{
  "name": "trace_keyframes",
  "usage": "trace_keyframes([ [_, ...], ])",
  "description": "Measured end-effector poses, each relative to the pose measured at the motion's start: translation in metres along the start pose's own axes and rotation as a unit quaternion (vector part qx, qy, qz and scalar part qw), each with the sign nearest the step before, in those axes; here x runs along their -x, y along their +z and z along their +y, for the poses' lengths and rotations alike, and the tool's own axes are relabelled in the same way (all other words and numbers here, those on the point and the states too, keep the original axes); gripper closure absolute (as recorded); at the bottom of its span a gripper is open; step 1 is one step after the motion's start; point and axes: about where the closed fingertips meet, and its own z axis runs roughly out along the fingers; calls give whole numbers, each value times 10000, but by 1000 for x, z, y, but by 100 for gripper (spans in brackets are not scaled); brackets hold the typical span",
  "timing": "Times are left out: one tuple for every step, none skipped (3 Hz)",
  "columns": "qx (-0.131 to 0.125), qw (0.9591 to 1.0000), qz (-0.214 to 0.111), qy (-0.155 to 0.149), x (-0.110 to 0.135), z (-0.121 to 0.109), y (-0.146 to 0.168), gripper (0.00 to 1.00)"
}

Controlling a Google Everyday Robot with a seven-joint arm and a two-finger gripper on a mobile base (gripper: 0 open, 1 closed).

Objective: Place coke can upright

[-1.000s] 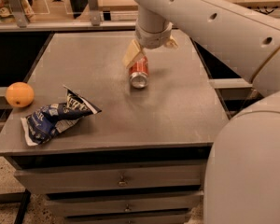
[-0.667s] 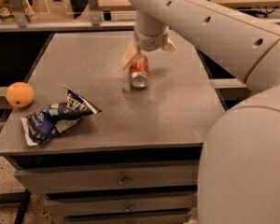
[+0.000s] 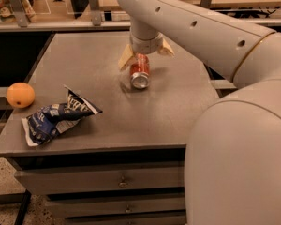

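Camera view. Claw (image 3: 145,54): over the far-middle tabletop (image 3: 168,107), pale fingers (image 3: 126,57) open around the coke can (image 3: 139,71), which tilts, silver end toward the camera. Chip bag (image 3: 56,118): crumpled at the near left edge. Orange (image 3: 20,94): at the left edge. Open surface lies near and right of the can.

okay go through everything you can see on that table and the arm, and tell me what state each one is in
coke can: tilted, silver end toward the camera, unheld between the tool's fingers, not upright.
tool: above the table's far middle, open around the coke can.
chip bag: crumpled, lying flat near the front left corner.
orange: whole, resting at the left edge, apart from the bag.
table: drawers below are closed.
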Motion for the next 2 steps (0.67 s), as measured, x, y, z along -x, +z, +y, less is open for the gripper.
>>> trace_keyframes([
  [-53, 9999, 129, 97, 2, 6, 6, 0],
  [-33, 9996, 266, 120, 5, 10, 11, 0],
])
